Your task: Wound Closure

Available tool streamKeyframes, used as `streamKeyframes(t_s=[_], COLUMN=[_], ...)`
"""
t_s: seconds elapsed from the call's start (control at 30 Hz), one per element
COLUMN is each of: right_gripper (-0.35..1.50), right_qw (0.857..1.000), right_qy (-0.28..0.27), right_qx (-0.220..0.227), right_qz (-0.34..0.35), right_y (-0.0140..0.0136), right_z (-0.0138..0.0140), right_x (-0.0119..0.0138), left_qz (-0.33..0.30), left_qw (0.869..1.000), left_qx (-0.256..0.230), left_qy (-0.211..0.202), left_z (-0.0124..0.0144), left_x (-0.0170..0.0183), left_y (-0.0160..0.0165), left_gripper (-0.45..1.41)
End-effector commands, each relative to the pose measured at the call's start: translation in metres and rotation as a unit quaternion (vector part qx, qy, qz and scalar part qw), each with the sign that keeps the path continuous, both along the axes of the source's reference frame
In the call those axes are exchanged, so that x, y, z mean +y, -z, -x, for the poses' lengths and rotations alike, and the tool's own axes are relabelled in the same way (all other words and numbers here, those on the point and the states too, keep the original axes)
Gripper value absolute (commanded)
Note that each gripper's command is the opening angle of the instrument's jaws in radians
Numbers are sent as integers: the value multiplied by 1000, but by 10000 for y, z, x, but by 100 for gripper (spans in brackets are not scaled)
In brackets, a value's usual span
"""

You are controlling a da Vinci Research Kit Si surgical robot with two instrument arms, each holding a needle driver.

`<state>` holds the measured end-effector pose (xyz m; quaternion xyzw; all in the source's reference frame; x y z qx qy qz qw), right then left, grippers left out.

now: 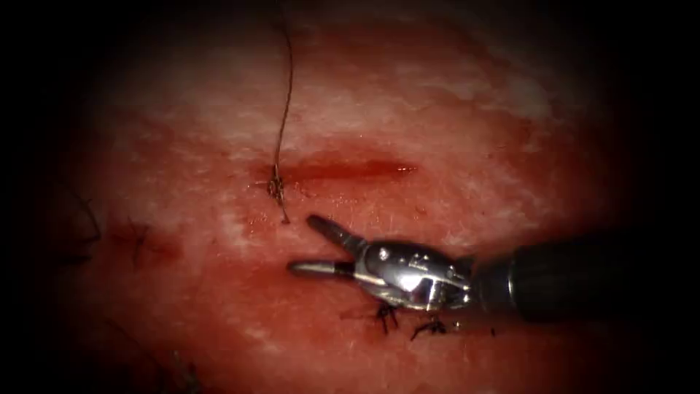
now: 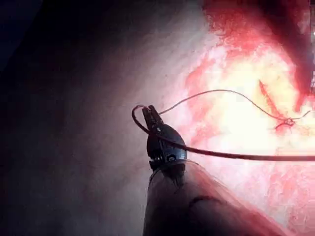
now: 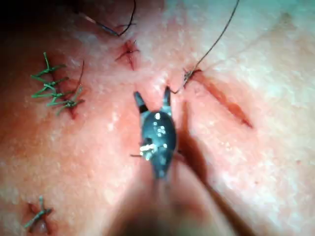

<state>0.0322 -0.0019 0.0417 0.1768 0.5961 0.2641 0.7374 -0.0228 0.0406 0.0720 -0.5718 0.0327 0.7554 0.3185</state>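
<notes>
Just below the cut (image 1: 350, 170), toward its left end, the right gripper (image 1: 305, 244) hovers over the tissue (image 1: 452, 109) with its 2 jaws spread wide and nothing between them. In the right wrist view the same right gripper (image 3: 153, 98) points at the knot (image 3: 187, 74), close to it but apart.

The thread (image 1: 286, 95) rises from a knot (image 1: 275, 186) at the cut's left end and runs up and away; a short tail drops just below the knot. The rest of the cut, to the right of the knot, lies unclosed, with red fluid (image 1: 343, 169) pooled in it.

In the left wrist view the left gripper (image 2: 150, 114) is closed on the thread (image 2: 221, 92), well away from the wound; 1 strand arcs from the jaws to the knot (image 2: 288, 121), and a 2nd strand curls round the tip and runs past the tool. The needle can be made out at the top left of the right wrist view, off to the left of the cut, but I cannot tell whether it sits in the tissue.

Judged from this layout, the work centres on the knot. Doing it well would call for steady, even tension from the left tool, and for the right tool's open jaws to stay clear of the tissue and meet only thread. Older stitches (image 3: 51, 86) and cut ends (image 1: 385, 314) lie nearby and should not be snagged.
</notes>
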Motion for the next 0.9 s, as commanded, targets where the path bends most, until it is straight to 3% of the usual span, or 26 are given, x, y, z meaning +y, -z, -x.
streamKeyframes(t_s=[0.03, 0.17, 0.43, 0.63, 0.9], right_gripper=[120, 116, 115, 120, 123], right_qw=[1000, 1000, 995, 993, 995], right_qy=[-6, -24, -77, -82, -67], right_qx=[-4, -16, -40, -37, -27], right_qz=[-3, -5, -55, -70, -74], right_y=[0, -2, -36, -62, -86], right_z=[-4, -4, -6, -33, -76], right_x=[-1, 17, 58, 87, 88], left_qz=[-2, -7, -13, -9, -3], left_qw=[1000, 1000, 999, 999, 998], left_qx=[-4, -14, -24, -29, -34], left_qy=[-2, -11, -22, -34, -45], left_z=[7, 11, 15, 19, 23], left_x=[-4, -19, -46, -60, -67], left_y=[-1, 23, 70, 110, 141], left_gripper=[-45, -45, -45, -45, -45])
